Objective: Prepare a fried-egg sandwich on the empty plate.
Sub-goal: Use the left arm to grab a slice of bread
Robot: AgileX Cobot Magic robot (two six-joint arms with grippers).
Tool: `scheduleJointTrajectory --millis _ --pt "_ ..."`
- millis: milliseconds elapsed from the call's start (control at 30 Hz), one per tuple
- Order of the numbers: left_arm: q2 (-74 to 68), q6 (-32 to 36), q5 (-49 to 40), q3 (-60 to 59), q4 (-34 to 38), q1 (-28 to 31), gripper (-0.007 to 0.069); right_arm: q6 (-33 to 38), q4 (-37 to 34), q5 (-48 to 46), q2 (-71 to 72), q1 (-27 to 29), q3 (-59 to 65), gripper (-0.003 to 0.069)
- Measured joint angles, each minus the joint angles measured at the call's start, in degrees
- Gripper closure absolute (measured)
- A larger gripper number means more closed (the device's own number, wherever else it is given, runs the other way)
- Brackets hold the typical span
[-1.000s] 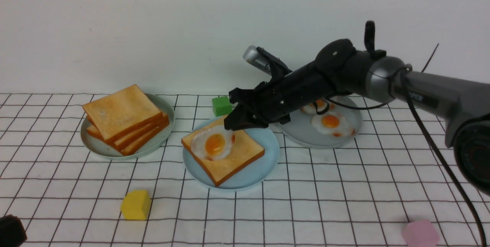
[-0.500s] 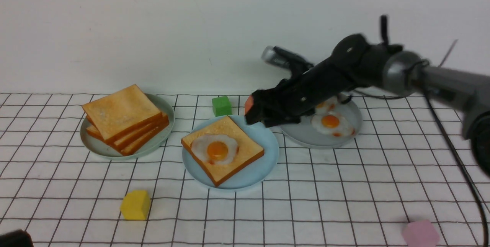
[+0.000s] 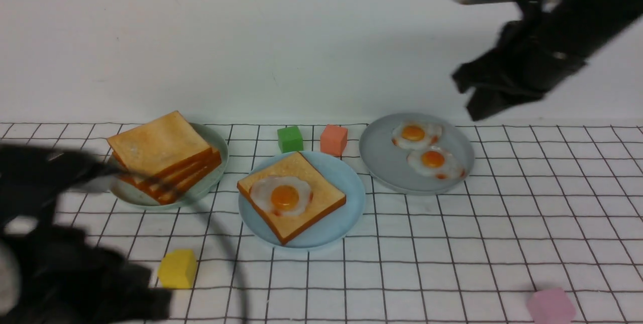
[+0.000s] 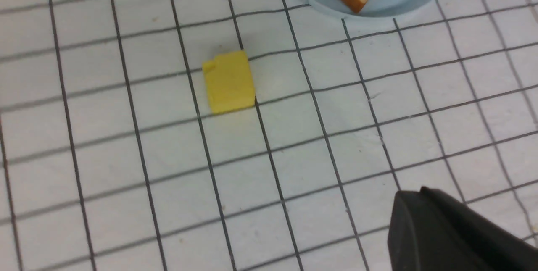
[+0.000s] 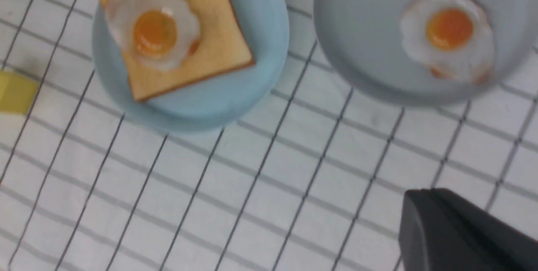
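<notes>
Up at upper right, the right gripper hangs blurred, pinched shut on nothing. The left gripper is clenched and empty too. Centre frame, the sky-blue plate carries one toast slice, a corner pointing down-frame, with the fried egg on top. The grey plate on the right holds two spare eggs. The grey-green plate on the left holds the toast pile. Only the front view catches the pink block, lower right.

I count three plates: a grey-green plate, a light blue plate and a grey plate. There are three fried eggs, the left egg, the far egg and the near egg, plus one single toast slice and one toast pile of several slices. Four blocks: a green block, a salmon block, a yellow block and a pink block.
</notes>
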State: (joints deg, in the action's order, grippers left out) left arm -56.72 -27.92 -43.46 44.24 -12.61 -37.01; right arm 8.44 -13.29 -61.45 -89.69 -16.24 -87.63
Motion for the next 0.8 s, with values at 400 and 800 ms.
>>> scheduleJointTrajectory --millis 400,800 --pt "-24.5 22.4 -1.8 21.6 9.2 18.5 0.0638 0.3 -4.0 8.8 33.8 -0.3 29.9 0.0645" --pt "-43.2 46.6 -0.8 31.4 10.3 29.2 0.0561 17.2 -20.8 11.7 41.3 -0.3 31.6 0.0642"
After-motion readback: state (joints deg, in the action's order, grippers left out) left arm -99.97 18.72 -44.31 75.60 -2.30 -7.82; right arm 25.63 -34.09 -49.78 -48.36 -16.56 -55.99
